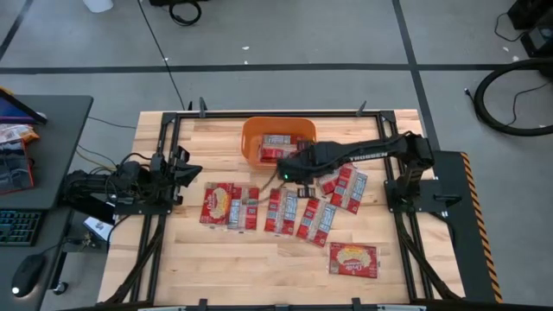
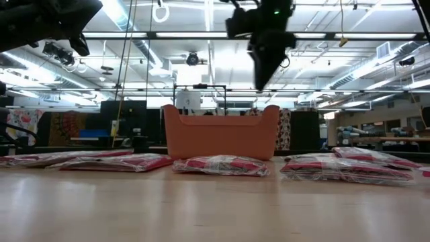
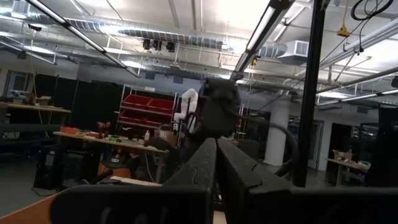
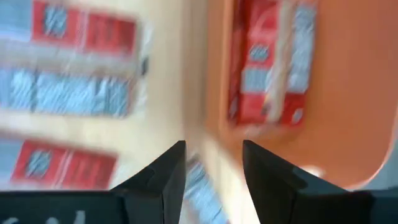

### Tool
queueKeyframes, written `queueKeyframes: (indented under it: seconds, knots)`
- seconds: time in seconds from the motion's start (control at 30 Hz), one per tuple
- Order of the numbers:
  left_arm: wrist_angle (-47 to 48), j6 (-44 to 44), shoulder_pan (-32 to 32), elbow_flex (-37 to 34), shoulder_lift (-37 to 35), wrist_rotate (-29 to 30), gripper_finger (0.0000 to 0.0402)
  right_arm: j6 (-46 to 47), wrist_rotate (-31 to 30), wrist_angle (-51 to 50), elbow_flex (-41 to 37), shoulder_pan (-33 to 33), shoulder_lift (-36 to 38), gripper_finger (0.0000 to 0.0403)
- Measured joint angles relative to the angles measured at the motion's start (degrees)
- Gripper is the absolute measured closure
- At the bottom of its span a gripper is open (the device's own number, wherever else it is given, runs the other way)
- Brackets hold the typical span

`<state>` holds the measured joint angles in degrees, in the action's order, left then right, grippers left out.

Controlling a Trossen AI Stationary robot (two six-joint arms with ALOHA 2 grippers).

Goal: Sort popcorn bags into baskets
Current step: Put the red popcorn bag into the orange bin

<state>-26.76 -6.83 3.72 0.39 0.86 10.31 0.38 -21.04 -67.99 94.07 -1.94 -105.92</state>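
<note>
The orange basket (image 1: 252, 136) stands at the table's far middle, with red popcorn bags (image 1: 278, 147) lying flat in it; they also show in the right wrist view (image 4: 270, 68). Several more red bags lie flat on the table: a row (image 1: 275, 210) near the middle, a pair (image 1: 349, 188) to the right, one (image 1: 354, 259) near the front. My right gripper (image 1: 289, 173) is open and empty, pointing down (image 2: 267, 64), well above the table at the basket's near rim (image 4: 214, 68). My left gripper (image 1: 186, 171) is shut and empty at the table's left, held level (image 3: 216, 165).
A black frame (image 1: 259, 113) runs along the table's edges. In the low view the basket (image 2: 220, 131) stands behind a bag (image 2: 220, 165), with more bags to the left (image 2: 87, 161) and right (image 2: 346, 167). Bare wood (image 1: 259, 268) lies along the table's front.
</note>
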Motion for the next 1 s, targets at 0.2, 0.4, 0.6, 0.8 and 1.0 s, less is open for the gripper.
queueKeyframes:
  seconds: [0.2, 0.4, 0.6, 0.8, 1.0]
  knots:
    - [-0.03, -0.35, 0.00, 0.01, 0.00, 0.00, 0.0384, 2.85, 0.07, -10.46, -7.00, -4.04, 1.01, 0.0243]
    - [0.00, -0.42, 0.00, -0.01, 0.00, 0.00, 0.0384, 1.34, 4.82, -9.89, -18.62, -6.54, 6.87, 0.0243]
    - [-0.07, -0.09, 0.01, -0.01, 0.00, 0.00, 0.0384, -10.49, 6.10, -6.14, -30.75, -7.81, 14.04, 0.0243]
    - [-0.09, -0.04, -0.01, -0.01, 0.00, 0.00, 0.0384, -14.93, 8.16, 0.51, -34.27, -7.54, 13.27, 0.0243]
    - [-0.71, 1.20, 0.01, 0.01, 0.00, 0.02, 0.0384, -20.20, 8.83, -1.77, -27.66, -7.86, 3.20, 0.0253]
